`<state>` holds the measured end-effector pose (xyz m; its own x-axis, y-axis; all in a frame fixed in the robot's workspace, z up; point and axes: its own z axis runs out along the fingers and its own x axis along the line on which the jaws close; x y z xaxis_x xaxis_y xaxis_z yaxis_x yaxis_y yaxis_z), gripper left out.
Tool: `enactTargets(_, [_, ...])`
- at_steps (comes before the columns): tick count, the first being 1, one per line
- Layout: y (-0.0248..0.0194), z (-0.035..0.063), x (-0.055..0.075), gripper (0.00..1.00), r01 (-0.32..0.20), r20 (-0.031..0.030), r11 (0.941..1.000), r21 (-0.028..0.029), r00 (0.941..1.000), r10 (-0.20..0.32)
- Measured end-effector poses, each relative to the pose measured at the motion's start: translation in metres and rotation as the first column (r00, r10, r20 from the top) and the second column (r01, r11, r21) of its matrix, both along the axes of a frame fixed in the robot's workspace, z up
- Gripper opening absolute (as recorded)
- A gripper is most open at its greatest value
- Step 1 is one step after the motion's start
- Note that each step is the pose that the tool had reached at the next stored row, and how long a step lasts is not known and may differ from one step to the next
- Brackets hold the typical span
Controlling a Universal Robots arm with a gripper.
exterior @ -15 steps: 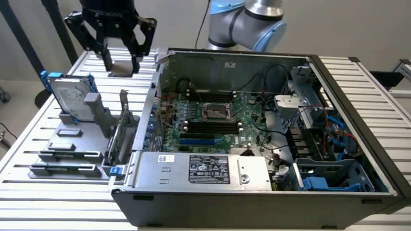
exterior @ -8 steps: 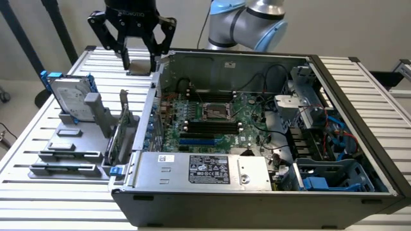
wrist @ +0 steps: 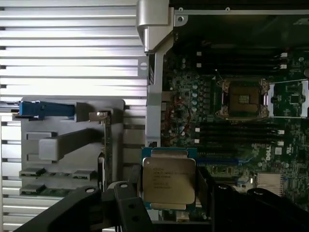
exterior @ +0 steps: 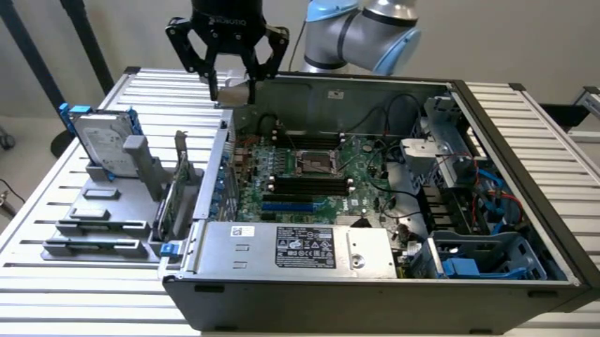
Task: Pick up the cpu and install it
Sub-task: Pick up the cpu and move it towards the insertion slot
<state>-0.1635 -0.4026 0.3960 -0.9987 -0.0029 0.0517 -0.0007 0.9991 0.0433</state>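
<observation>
Black jaws stand clamped on the cpu (wrist: 168,180), one finger against each side edge, its silver lid showing in the wrist view. It hangs in the air over the open computer case (exterior: 375,298), above the case wall next to the grey parts holder (exterior: 103,210). It is well apart from the motherboard socket (exterior: 317,163) inside the case.

- "ROBOTIQ": white lettering on the black gripper (exterior: 232,91) body.
- "DELL": white print, sideways, on the green motherboard (wrist: 278,151).
- cpu (wrist: 168,181) lid: printed lines, illegible.
- Power supply (exterior: 366,254) label (exterior: 305,247): unreadable.
</observation>
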Motion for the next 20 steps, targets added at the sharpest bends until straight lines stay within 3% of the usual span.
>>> enactTargets(6, [0.0103,-0.0091,0.028,0.55,0.0,-0.0003,1.0,0.0001,1.0,0.0])
enactTargets(20, [0.0401,-0.0345,0.091,0.55,0.0,-0.0002,1.0,0.0,1.0,0.0])
